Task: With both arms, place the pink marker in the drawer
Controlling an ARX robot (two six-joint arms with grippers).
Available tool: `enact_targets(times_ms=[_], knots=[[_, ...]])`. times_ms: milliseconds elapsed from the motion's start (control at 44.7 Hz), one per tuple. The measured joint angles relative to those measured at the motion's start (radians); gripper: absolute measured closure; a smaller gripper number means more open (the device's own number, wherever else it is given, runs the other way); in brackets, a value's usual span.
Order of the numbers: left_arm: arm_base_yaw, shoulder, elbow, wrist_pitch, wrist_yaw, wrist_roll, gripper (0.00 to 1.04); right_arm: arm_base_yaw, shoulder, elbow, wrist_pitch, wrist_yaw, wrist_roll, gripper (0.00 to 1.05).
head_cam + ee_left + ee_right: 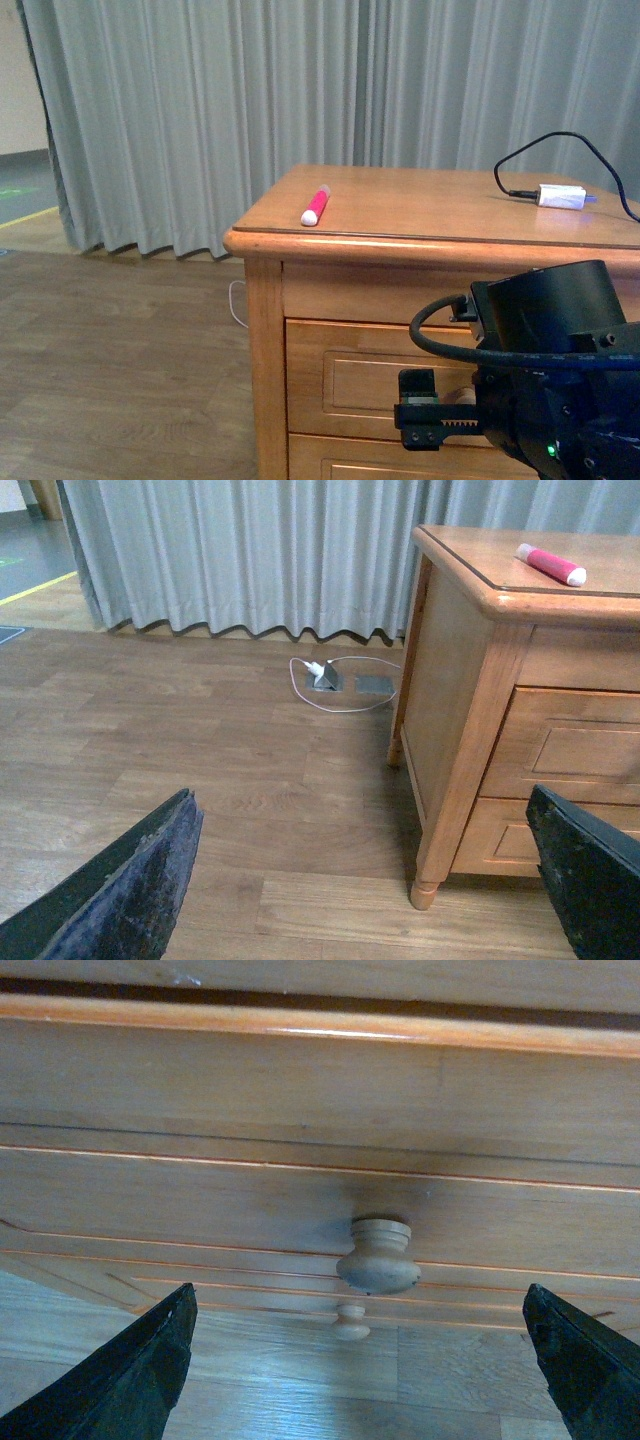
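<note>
The pink marker [316, 205] lies on the dresser top [420, 205] near its left front corner; it also shows in the left wrist view [550, 564]. The drawer [370, 375] is shut. Its round wooden knob [378, 1258] is close ahead of my right gripper [360, 1380], which is open, with the jaws standing wide to either side and not touching the knob. In the front view the right gripper [425, 410] hangs just before the drawer front. My left gripper [360, 900] is open and empty, high over the wooden floor out in front of the dresser's left side.
A white charger block [561, 195] with a black cable lies at the top's right back. A lower drawer's knob [350, 1322] sits below. A floor socket with a white cable [325, 675] lies by the grey curtain [250, 100].
</note>
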Motion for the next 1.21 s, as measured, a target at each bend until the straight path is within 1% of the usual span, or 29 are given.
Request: enact_targets(times_ms=[336, 716, 828, 918, 1074, 1097, 1119, 1141, 1186, 1208], knots=[[0.000, 0.000, 0.000, 0.000, 0.000, 0.000, 0.06, 0.002, 0.093, 0.082, 0.019, 0.015, -0.002, 0.08], [0.000, 0.000, 0.000, 0.000, 0.000, 0.000, 0.06, -0.008, 0.105, 0.097, 0.013, 0.014, -0.008, 0.08], [0.000, 0.000, 0.000, 0.000, 0.000, 0.000, 0.06, -0.016, 0.110, 0.098, 0.010, 0.008, -0.009, 0.11], [0.000, 0.000, 0.000, 0.000, 0.000, 0.000, 0.06, -0.024, 0.110, 0.098, 0.006, 0.003, -0.009, 0.08], [0.000, 0.000, 0.000, 0.000, 0.000, 0.000, 0.06, -0.033, 0.112, 0.098, 0.006, 0.003, -0.008, 0.08], [0.000, 0.000, 0.000, 0.000, 0.000, 0.000, 0.06, -0.037, 0.115, 0.098, 0.003, 0.004, -0.010, 0.30], [0.000, 0.000, 0.000, 0.000, 0.000, 0.000, 0.06, -0.037, 0.115, 0.098, 0.003, 0.004, -0.010, 0.31], [0.000, 0.000, 0.000, 0.000, 0.000, 0.000, 0.06, -0.041, 0.115, 0.098, 0.003, 0.007, -0.010, 0.44], [0.000, 0.000, 0.000, 0.000, 0.000, 0.000, 0.06, -0.042, 0.115, 0.098, 0.003, 0.007, -0.010, 0.51], [0.000, 0.000, 0.000, 0.000, 0.000, 0.000, 0.06, -0.042, 0.115, 0.098, 0.003, 0.007, -0.010, 0.53]])
